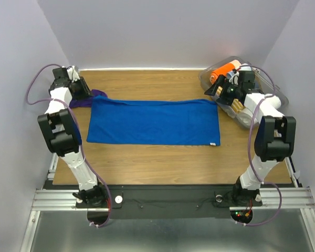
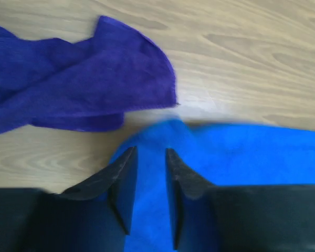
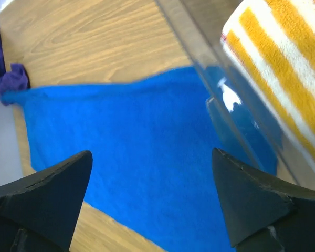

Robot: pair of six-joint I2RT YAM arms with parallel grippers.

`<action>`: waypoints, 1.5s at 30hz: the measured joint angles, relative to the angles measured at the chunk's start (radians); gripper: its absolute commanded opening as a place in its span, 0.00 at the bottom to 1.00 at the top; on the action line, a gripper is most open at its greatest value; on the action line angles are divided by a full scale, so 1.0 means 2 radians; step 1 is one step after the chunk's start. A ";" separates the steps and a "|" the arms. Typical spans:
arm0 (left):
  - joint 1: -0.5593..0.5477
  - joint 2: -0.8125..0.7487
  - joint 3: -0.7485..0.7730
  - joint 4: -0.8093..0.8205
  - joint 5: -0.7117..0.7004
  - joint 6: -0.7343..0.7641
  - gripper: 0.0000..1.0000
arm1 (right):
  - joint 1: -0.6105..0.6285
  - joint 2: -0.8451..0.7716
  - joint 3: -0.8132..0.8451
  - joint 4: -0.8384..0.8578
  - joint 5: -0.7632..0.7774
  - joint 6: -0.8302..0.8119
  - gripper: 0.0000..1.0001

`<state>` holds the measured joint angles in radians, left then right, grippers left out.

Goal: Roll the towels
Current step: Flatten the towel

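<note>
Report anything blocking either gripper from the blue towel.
Nothing visible does. The left gripper sits at the left corner of the royal blue cloth towel; the crumpled dark purple towel lies beyond. The right gripper hangs open over the blue towel's right end, beside the clear plastic bin.

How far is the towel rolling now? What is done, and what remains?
Done: the blue towel lies spread flat on the table. In hand: the left gripper, jaws a little apart, is at its left corner; the right gripper hangs wide open over its right end, gripping nothing. Left: no roll has started on it, and the purple towel lies crumpled beside it.
</note>
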<state>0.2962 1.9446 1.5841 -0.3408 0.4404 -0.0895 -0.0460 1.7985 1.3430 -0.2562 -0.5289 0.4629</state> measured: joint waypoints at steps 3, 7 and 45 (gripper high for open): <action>0.011 -0.007 -0.021 -0.005 -0.016 0.015 0.72 | -0.001 -0.037 -0.012 -0.019 0.000 -0.031 1.00; 0.023 -0.067 -0.096 -0.019 -0.041 0.060 0.72 | -0.001 -0.105 -0.044 -0.057 -0.006 -0.103 0.93; 0.002 -0.135 -0.303 -0.013 -0.136 0.316 0.24 | 0.090 -0.068 -0.175 -0.223 0.209 -0.391 0.44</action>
<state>0.3004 1.6741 0.9783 -0.3672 0.1688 0.5430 0.1333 1.6634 0.9939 -0.7029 -0.1116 -0.3195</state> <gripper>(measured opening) 0.243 0.441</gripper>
